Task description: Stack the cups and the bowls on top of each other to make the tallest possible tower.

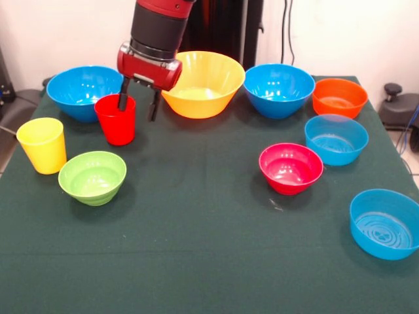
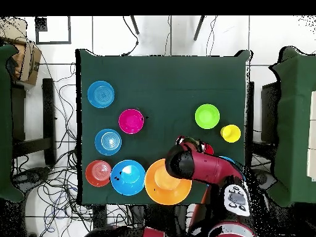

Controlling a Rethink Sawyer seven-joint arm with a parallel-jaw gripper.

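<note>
The arm (image 1: pixel 159 26) is a thick round tube, black in its lower part with a red band above. It ends in a glossy red block with rounded corners. Under that sits the gripper (image 1: pixel 139 99), with two thin black fingers (image 1: pixel 123 94). From overhead, the arm (image 2: pixel 207 168) is red with a black round joint and a grey panel with small buttons.

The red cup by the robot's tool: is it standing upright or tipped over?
Upright. The red cup stands on its base with its open mouth up, one finger of the open tool dipping inside its rim.
</note>
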